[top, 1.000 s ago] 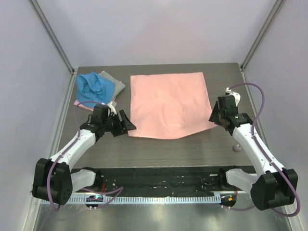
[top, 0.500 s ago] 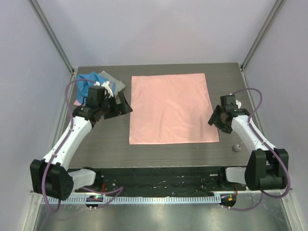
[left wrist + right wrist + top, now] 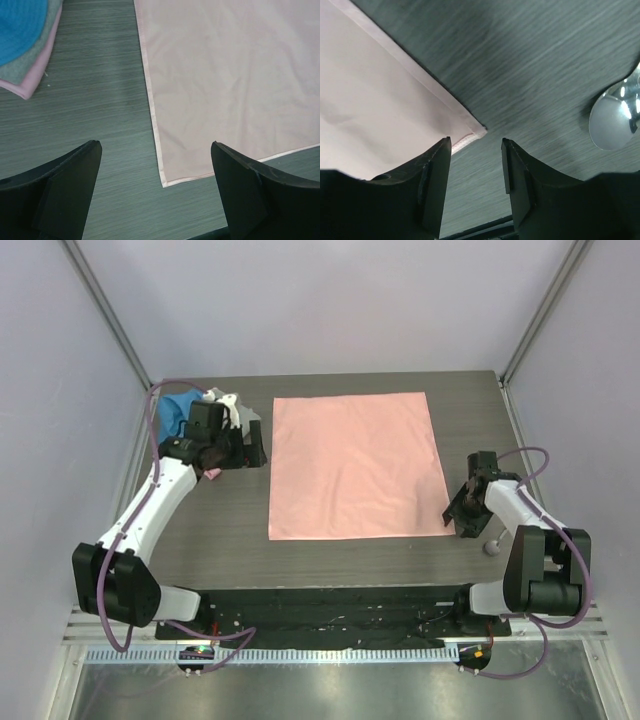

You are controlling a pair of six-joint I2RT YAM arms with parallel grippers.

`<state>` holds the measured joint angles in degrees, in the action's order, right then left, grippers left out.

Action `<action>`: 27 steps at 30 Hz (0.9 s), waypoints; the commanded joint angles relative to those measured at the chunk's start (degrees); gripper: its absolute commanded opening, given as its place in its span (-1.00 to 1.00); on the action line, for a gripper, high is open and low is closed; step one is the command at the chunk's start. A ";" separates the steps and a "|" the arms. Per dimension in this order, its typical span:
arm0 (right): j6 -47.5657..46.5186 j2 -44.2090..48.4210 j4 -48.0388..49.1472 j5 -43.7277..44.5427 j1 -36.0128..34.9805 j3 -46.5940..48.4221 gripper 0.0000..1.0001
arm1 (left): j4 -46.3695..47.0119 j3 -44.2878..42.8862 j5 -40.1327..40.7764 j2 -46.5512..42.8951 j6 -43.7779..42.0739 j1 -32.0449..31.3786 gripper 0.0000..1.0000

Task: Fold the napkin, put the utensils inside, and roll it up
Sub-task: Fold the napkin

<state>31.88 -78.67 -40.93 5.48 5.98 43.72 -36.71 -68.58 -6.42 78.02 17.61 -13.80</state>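
Note:
The salmon-pink napkin (image 3: 355, 465) lies flat and unfolded on the table. My left gripper (image 3: 250, 450) is open and empty, beside the napkin's left edge and above the table. In the left wrist view the napkin (image 3: 230, 75) fills the upper right, and its near left corner sits between the open gripper (image 3: 155, 146). My right gripper (image 3: 460, 522) is open and empty, low at the napkin's near right corner. That corner (image 3: 477, 132) lies just ahead of the gripper (image 3: 476, 143). The spoon (image 3: 491, 547) lies right of it. Its silver bowl (image 3: 612, 122) and part of its handle show.
A pile of cloths sits at the far left, with a blue cloth (image 3: 175, 415) and a grey cloth (image 3: 245, 418). In the left wrist view the blue cloth (image 3: 20, 25) lies on top of a grey cloth (image 3: 30, 70) with a pink one under them. Grey walls enclose the table (image 3: 230, 540).
The napkin's lifted near edge has settled flat. My left gripper moved up toward the cloth pile. My right gripper moved down to the napkin's near right corner.

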 commanded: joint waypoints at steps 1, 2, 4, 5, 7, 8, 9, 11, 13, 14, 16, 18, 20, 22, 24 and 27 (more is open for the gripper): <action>1.52 0.80 -1.61 1.82 0.35 -1.53 0.01 | -0.56 -1.74 1.41 0.64 -3.02 0.18 0.92; 1.69 0.63 -1.61 2.60 0.35 -1.62 0.00 | -0.38 -1.39 0.88 0.82 -2.93 0.18 0.92; 1.70 0.19 -0.91 2.79 0.35 -1.54 -0.04 | -0.73 -1.65 0.70 1.26 -2.93 0.18 0.92; 1.52 0.01 -0.91 3.31 0.35 -1.45 -0.06 | -0.73 -1.65 0.62 1.43 -2.93 0.18 0.92; 1.35 -0.60 -0.73 3.93 0.35 -1.27 -0.08 | -0.56 -1.47 0.53 1.35 -3.02 0.18 0.92; 1.26 -0.69 -0.56 4.02 0.35 -1.19 -0.10 | -0.56 -1.39 0.61 1.35 -2.93 0.18 0.92; 1.26 -0.87 -0.12 4.10 0.44 -1.27 -0.10 | -0.47 -1.38 0.79 1.26 -3.10 0.18 0.92; 1.26 -1.13 0.41 4.02 0.44 -1.27 -0.13 | -0.47 -1.21 0.96 1.35 -3.10 0.18 0.92; 1.26 -1.74 1.28 3.49 0.44 -1.36 -0.15 | -0.47 -1.30 0.97 1.35 -3.19 0.18 0.92; 1.17 -1.83 1.72 3.14 0.44 -1.54 -0.17 | -0.38 -1.21 0.79 1.43 -3.02 0.18 0.92; 1.43 -2.10 2.78 2.09 0.44 -1.80 -0.19 | -0.38 -1.21 0.70 1.52 -3.02 0.18 0.92; 1.78 -1.66 3.74 0.86 0.44 -2.06 -0.22 | -0.29 -1.12 0.70 1.52 -3.02 0.18 0.92; 2.22 -1.05 3.93 0.85 0.44 -1.89 -0.22 | -0.29 -1.03 0.70 1.44 -3.02 0.18 0.92; 2.22 -0.95 4.10 1.38 0.44 -1.89 -0.23 | -0.29 -1.03 0.53 1.44 -3.02 0.18 0.92; 2.22 -1.22 4.36 1.73 0.44 -1.98 -0.23 | -0.29 -0.86 0.53 1.52 -3.02 0.18 0.92; 2.22 -2.09 5.24 2.00 0.35 -1.98 -0.25 | -0.29 -0.86 0.53 1.17 -3.02 0.18 0.92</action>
<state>32.99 -80.64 -38.13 6.72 6.13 41.98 -37.23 -68.88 -5.96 79.66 15.70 -13.78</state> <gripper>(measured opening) 0.383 0.960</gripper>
